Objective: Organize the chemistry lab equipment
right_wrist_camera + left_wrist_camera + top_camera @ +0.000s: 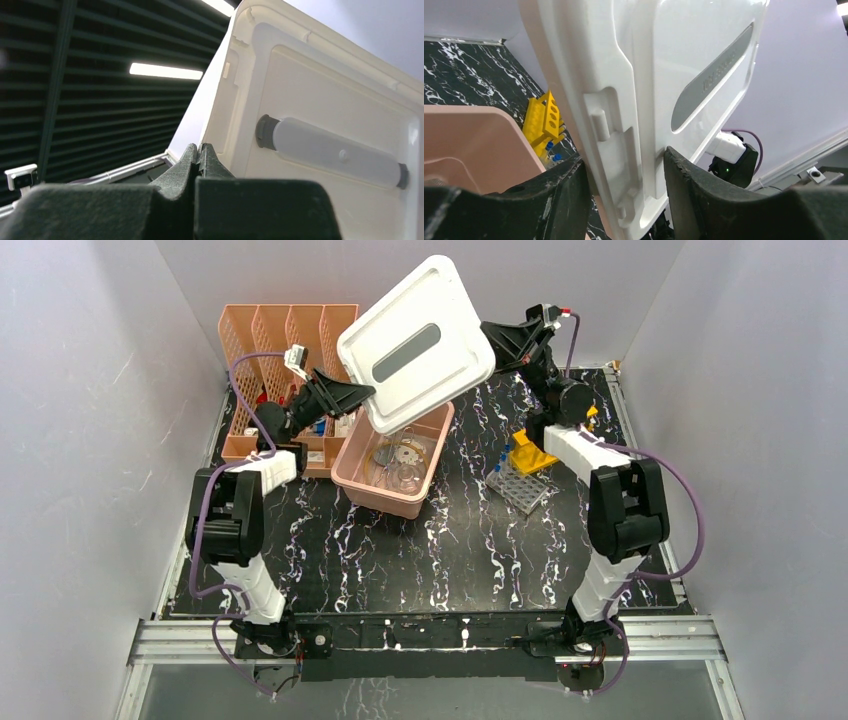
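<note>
My left gripper [362,398] is closing on the lower left edge of the white lid [415,340], which is tilted in the air above the pink tub [352,472]. In the left wrist view its jaws [624,170] stand either side of the lid's rim [649,75]. My right gripper [492,340] is shut, its tips [199,147] at the lid's right edge [325,100]. Clear glass dishes [400,462] lie inside the tub. A yellow tube rack [530,455] and a clear tube rack [520,487] stand to the right of the tub.
The peach mesh file holder [270,340] stands at the back left beside the tub. The yellow rack [544,120] with blue-capped tubes [551,150] shows past the tub wall [474,135]. Walls enclose both sides.
</note>
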Robot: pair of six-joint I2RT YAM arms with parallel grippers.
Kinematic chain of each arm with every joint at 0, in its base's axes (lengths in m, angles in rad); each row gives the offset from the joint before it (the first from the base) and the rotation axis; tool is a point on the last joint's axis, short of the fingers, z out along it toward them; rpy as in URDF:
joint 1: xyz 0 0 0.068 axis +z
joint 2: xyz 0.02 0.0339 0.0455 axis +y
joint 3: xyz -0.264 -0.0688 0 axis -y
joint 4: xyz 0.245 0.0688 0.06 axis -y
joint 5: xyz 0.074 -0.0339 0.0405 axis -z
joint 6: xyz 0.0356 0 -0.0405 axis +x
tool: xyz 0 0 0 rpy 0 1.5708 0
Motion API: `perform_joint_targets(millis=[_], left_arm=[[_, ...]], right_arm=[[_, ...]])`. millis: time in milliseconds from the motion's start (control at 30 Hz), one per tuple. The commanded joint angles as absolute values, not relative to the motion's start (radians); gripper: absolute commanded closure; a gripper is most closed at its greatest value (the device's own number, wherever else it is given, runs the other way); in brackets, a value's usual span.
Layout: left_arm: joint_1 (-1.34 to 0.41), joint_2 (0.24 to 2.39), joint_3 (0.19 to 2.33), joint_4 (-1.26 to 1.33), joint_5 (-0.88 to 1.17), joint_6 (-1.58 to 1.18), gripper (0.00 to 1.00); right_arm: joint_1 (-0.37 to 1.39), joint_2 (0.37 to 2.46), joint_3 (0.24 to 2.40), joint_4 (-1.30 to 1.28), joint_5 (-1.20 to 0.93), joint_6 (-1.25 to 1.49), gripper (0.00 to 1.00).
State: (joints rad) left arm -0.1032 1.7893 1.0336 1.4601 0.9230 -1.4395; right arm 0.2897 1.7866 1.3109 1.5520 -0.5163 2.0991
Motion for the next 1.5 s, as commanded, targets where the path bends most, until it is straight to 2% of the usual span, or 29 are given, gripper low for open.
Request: perform_joint_targets(millis=[0,367,467,600,700,733,800,867,933,1000,1100,1467], left_arm=[[-0.135,1.654,1.04,1.786,0.935,-1.433,0.51],[-0.127,1.616,1.005,1.786,0.912,-1.457,0.59],[-0.128,1.607,1.007,1.786,0.902,-1.463,0.64],[-0.127,1.596,1.011,1.786,0.892,-1.466,0.76],[-0.124,1.597,1.01,1.786,0.878,-1.473,0.91],[-0.122,1.596,1.008,1.786,0.87,-1.476,0.95],[-0.117,1.596,1.008,1.786,0.854,-1.482,1.0],[-0.105,1.599,1.007,1.786,0.838,-1.486,1.0],[-0.089,1.61,1.007,1.786,0.821,-1.494,1.0],[-0.055,1.624,1.016,1.786,0.797,-1.522,1.0],[-0.007,1.64,1.046,1.786,0.775,-1.545,1.0],[0.05,1.662,1.073,1.784,0.745,-1.574,1.0]], right_arm=[[0.303,1.85,1.279,1.816,-0.532,2.056,1.0],[0.28,1.958,1.299,1.818,-0.525,2.062,1.0],[0.271,1.989,1.304,1.82,-0.52,2.067,1.0],[0.265,2.033,1.317,1.819,-0.514,2.077,1.0],[0.262,2.052,1.336,1.819,-0.507,2.084,1.0],[0.26,2.057,1.338,1.819,-0.5,2.088,0.98],[0.254,2.062,1.335,1.818,-0.488,2.095,0.81],[0.247,2.062,1.327,1.818,-0.482,2.097,0.52],[0.236,2.062,1.326,1.818,-0.494,2.084,0.35],[0.222,2.062,1.32,1.818,-0.506,2.071,0.26],[0.196,2.06,1.305,1.819,-0.53,2.051,0.2],[0.061,1.969,1.19,1.714,-0.663,1.831,0.2]])
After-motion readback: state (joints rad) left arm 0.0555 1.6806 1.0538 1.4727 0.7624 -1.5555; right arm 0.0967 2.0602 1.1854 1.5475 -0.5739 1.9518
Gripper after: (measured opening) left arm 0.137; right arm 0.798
